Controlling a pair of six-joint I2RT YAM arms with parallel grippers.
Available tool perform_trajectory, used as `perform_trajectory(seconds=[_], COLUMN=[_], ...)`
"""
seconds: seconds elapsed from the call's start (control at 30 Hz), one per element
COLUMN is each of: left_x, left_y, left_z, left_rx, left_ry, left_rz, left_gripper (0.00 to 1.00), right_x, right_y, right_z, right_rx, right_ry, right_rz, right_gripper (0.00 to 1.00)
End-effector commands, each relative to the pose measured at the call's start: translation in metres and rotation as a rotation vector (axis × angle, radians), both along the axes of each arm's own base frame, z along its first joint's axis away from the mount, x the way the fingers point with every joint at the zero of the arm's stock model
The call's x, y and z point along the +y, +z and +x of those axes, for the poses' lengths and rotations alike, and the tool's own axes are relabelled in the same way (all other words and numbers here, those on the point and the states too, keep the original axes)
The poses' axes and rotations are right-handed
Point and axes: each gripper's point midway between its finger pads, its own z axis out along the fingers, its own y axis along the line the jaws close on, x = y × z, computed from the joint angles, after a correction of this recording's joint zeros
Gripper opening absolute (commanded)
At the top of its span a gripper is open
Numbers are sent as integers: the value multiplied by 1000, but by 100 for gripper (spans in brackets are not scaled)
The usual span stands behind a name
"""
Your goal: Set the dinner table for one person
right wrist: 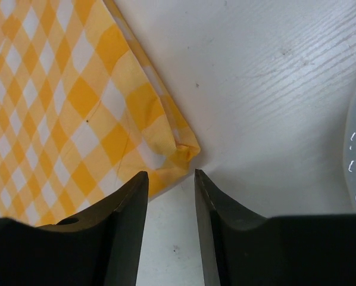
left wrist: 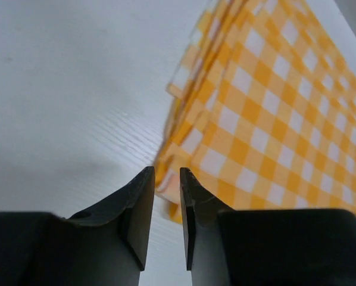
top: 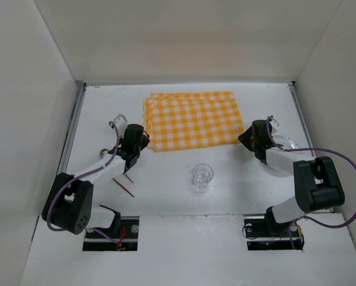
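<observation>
Flanking the checked mat (top: pixel 193 119), left gripper (left wrist: pixel 166 173) stands narrowly parted, right gripper (right wrist: pixel 171 174) wider, both empty. Mat corners lie just ahead; dinner table (left wrist: pixel 65 89) surface spreads outboard.

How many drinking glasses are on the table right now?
1. The clear glass stands on the table, on the near side of the checked cloth, between the left arm and right arm. Either could hide another.

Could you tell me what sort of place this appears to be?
Probably a robot test booth: bare white walls box in the dinner table, with left arm and right arm bolted at its edge.
</observation>
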Motion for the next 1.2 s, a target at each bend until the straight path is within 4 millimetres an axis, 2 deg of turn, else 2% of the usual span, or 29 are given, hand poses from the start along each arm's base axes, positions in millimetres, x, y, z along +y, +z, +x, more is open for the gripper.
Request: perform_trajectory(seconds=[0.0,0.13,0.2,0.23,0.37,0.53,0.6,0.7,0.83,0.9,1.03,1.17], left_x=[-50,-95,-106,-110,-109,-82,-73,-62,-62,-61,-53,-65], left_y=[21,13,0,-7,-33,-54,-57,-55,-40,-33,-15,14], left_z=[0,14,22,26,37,37,36,36,38,40,42,31], left_rx=[-25,9,39,55,104,134,136,129,96,80,43,-18], left_ry=[-137,-237,-249,-252,-236,-166,-147,-130,-143,-143,-132,-188], left_rz=[-22,-37,-42,-48,-63,-59,-64,-70,-67,-56,-65,-73], left_gripper=[23,24,24,24,24,23,23,23,23,23,25,25], right_x=[0,-4,-4,-4,-13,-22,-25,-28,-29,-25,-21,-13], right_y=[19,10,6,6,5,-2,-4,-6,-6,-3,18,50], right_z=[20,25,26,25,23,17,14,10,8,7,4,-3], right_rx=[-39,14,30,32,42,71,77,84,80,74,16,-71], right_ry=[-10,-11,-11,-16,-52,-67,-73,-83,-81,-65,-42,-11], right_rz=[-16,-40,-40,-39,-63,-84,-85,-82,-82,-76,-56,-48], right_gripper=[42,34,28,28,27,18,18,18,20,24,45,47])
